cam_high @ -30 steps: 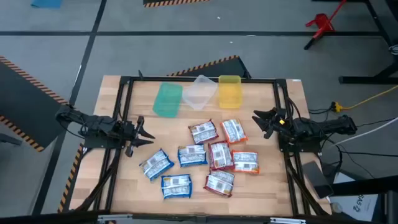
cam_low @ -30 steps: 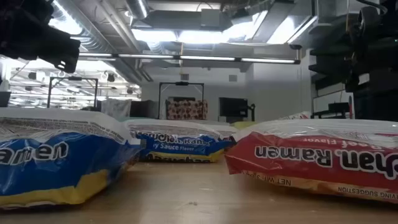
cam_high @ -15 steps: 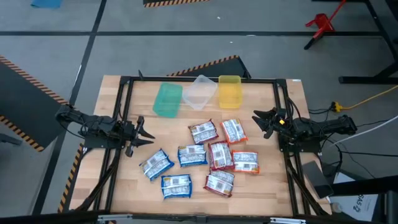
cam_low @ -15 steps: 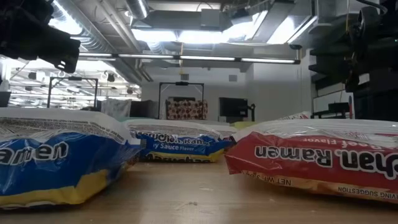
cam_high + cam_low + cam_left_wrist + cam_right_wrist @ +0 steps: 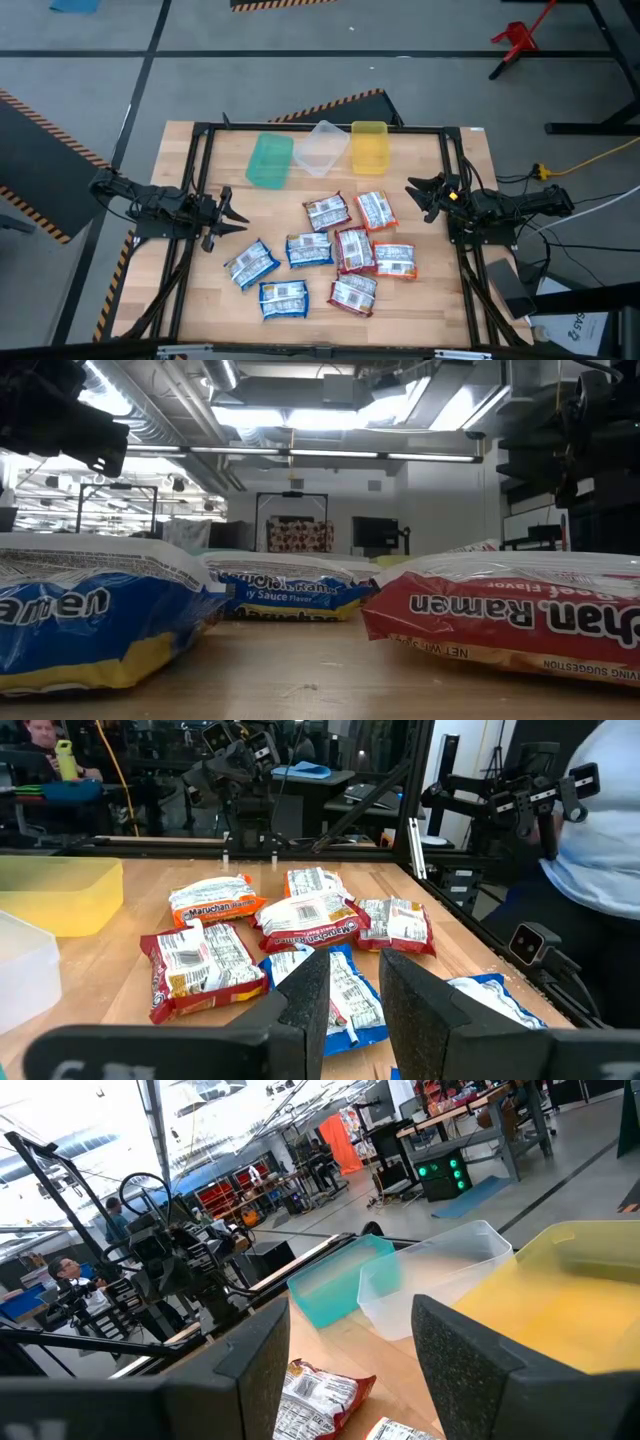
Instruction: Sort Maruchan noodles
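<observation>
The high camera looks straight down on the whole table (image 5: 200, 300), while the low one sits at board level, close against the Maruchan noodles (image 5: 500, 615). Each wrist camera looks forward past its own gripper's fingers across the table, both sharing the packets and the yellow bin (image 5: 60, 892).
</observation>
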`<state>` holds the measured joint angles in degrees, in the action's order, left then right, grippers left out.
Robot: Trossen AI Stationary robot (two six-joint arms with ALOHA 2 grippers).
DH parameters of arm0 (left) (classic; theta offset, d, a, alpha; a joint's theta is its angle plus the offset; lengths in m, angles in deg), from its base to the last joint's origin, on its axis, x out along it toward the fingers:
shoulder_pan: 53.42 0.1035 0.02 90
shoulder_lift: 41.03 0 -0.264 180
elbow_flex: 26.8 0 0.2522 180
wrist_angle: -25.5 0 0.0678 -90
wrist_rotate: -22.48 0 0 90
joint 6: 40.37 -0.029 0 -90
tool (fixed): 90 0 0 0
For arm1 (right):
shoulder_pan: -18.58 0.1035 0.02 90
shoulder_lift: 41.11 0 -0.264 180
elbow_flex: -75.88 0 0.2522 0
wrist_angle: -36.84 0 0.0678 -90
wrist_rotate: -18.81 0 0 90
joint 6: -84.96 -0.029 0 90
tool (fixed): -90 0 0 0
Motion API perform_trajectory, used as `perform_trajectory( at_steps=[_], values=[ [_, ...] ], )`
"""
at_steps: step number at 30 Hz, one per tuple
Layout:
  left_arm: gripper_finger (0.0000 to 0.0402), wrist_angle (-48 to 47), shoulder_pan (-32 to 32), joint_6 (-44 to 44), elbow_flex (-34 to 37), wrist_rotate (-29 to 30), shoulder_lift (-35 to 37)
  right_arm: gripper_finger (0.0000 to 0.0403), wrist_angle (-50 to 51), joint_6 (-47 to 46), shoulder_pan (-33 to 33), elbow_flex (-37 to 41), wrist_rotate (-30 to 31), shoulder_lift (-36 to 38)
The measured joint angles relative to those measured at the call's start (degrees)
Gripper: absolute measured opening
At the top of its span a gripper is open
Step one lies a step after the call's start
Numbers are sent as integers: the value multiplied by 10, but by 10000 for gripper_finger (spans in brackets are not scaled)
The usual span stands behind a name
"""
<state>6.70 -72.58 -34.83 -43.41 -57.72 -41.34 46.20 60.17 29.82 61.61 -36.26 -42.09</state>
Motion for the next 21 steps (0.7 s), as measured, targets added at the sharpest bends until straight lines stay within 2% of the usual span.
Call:
perform_trajectory(
  at_steps=[18, 21],
  values=[
    [84, 0, 0, 0, 0, 0, 0, 198, 0, 0, 0, 0, 0, 0],
    [84, 0, 0, 0, 0, 0, 0, 198, -3, 0, 0, 0, 22, 0]
  ],
)
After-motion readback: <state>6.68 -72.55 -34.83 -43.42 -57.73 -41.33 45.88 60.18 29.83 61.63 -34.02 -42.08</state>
